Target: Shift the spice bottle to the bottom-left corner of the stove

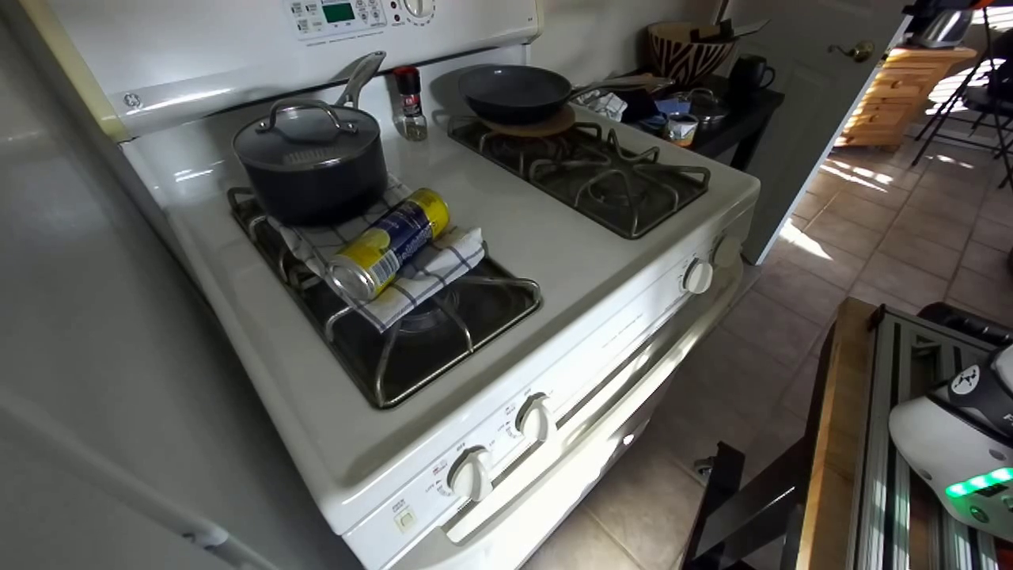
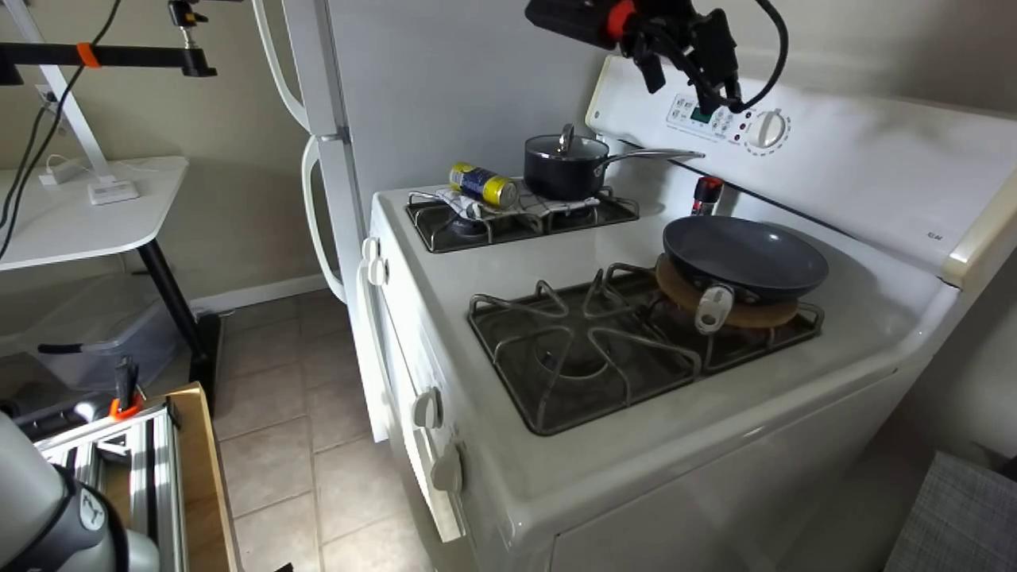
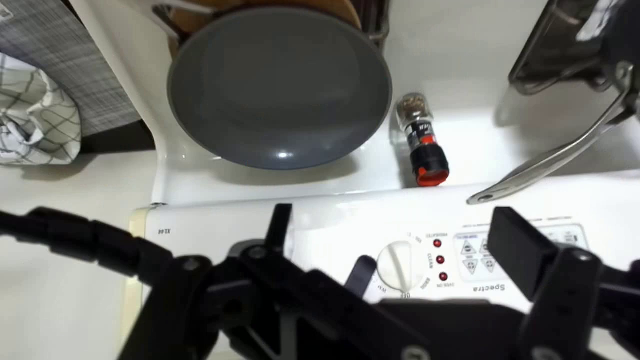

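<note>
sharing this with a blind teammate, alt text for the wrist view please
A red-topped spice bottle stands on a white stove, between a grey frying pan and a metal pot handle. An open, empty gripper fills the foreground.

The spice bottle (image 3: 421, 132) is flanked by frying pan (image 3: 280, 90) and saucepan handle (image 3: 550, 161), and backed by the back panel (image 2: 850, 155). Frontward, a bare lane of stove (image 1: 518, 222) is left between the grates (image 2: 570, 327), one partly obstructed by a can (image 1: 389, 244) on cloth (image 1: 434, 281).

Stove (image 1: 522, 214), upright spice bottle (image 1: 410, 103), checked cloth (image 1: 439, 269), trivet (image 2: 759, 315)
</note>
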